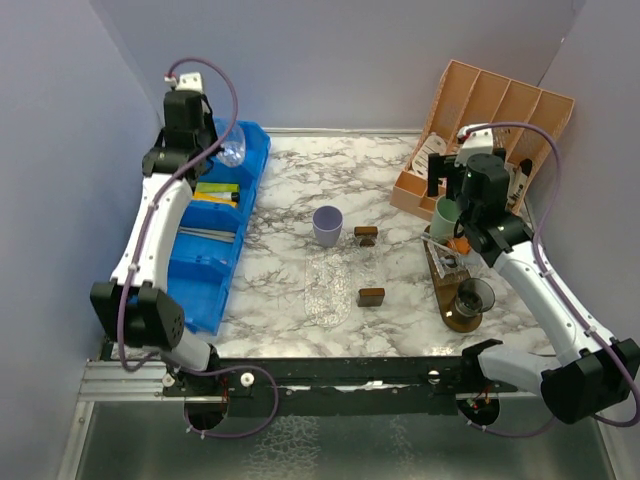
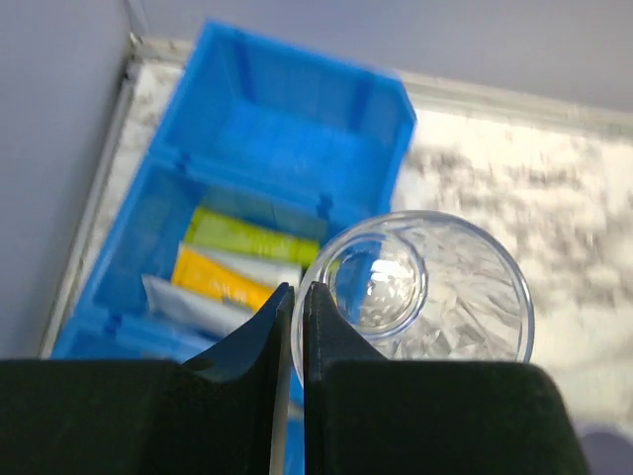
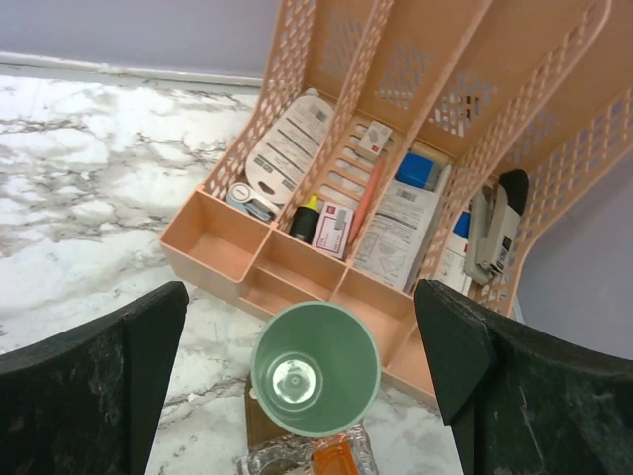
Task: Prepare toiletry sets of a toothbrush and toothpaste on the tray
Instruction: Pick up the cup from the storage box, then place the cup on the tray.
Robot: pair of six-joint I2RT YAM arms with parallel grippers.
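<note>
The left gripper [image 2: 295,297] is pinching the wall of a clear cup [image 2: 435,297]. Its two fingers are pressing almost together on the near rim, so the cup is hanging just ahead of the fingertips and to their right, with its mouth facing the wrist camera. Below and beyond the fingers, a blue bin [image 2: 297,129] is sitting on the marble table [image 1: 290,180]. A green tube [image 2: 252,237] and an orange tube [image 2: 223,282] are lying side by side in the bin compartment just left of the fingertips.

The right gripper [image 3: 302,307] is hovering with its jaws spread wide. A mint green cup [image 3: 315,368] is standing upright below, between the two fingers and touching neither. Past the fingertips, a peach desk organizer [image 3: 213,247] is leaning back toward the wall. It is holding small packets and a stapler [image 3: 495,228] in its slots.

In the top view, a wooden tray [image 1: 458,321] is lying under the right hand and running back toward the arm's base. A smoky dark cup [image 1: 475,297] is standing on it behind the hand. A lilac cup [image 1: 327,225] is standing alone on the marble, well to the left of the right gripper and between the two hands.
</note>
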